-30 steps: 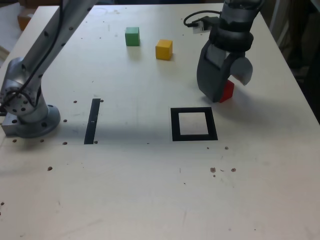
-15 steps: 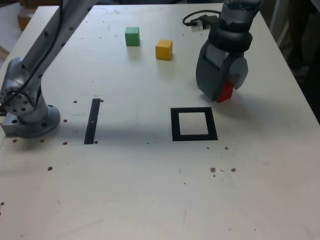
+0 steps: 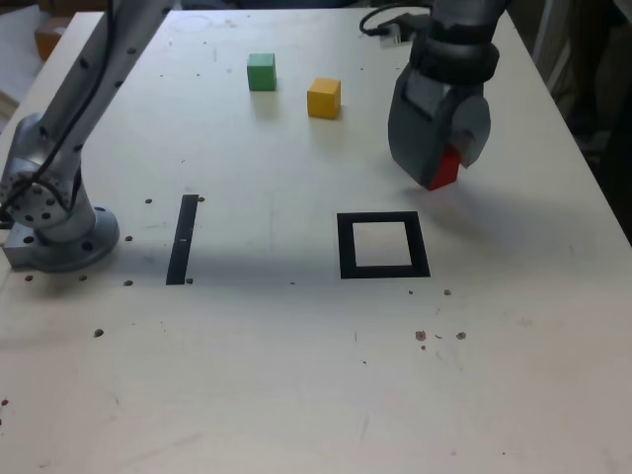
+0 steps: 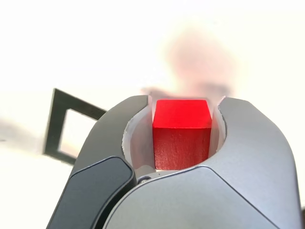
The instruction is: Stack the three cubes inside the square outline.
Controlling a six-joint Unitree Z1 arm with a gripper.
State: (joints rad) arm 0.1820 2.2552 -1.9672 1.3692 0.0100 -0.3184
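Single arm at the carry step of a placing task. The gripper (image 3: 446, 163) has its fingers (image 4: 248, 143) closed narrowly on the red cube (image 4: 181, 133), which sits squarely between the two curved inner faces in the wrist view; in the exterior view a red corner shows below the grey housing, and the cube appears to be clear of the table (image 3: 296, 375), though the gap is hard to judge. The landmark is the square outline (image 3: 383, 245), a black frame with an empty white centre. Relative to it, the held cube lies just beyond the far edge and slightly toward the exterior view's right, near but not over the frame. The yellow cube (image 3: 324, 98) and the green cube (image 3: 261, 72) rest well beyond the outline, toward the far side of the table, close together with the green one farther to the exterior view's left. A narrow black strip (image 3: 183, 238) lies flat well to the outline's left in that view. The coming move likely turns on one offset: the cube must travel toward the camera and slightly left to centre over the white field before lowering.
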